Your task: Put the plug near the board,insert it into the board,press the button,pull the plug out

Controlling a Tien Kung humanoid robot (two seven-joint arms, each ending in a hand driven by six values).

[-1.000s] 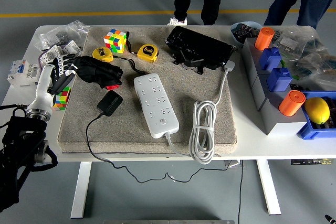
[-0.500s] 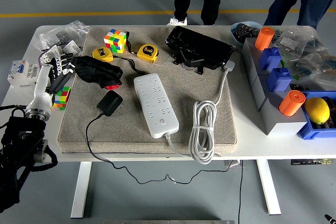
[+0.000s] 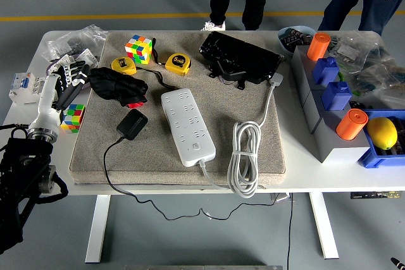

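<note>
My left hand hovers with fingers spread, holding nothing, plug well right of them; reaching could snag its cord.

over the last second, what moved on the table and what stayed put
Only the left robot hand moved: it drew back toward the table's left edge and slightly farther from the camera, uncovering the small cube beside the mat. It holds nothing. The black plug, white power strip and coiled cable stayed put.
</note>
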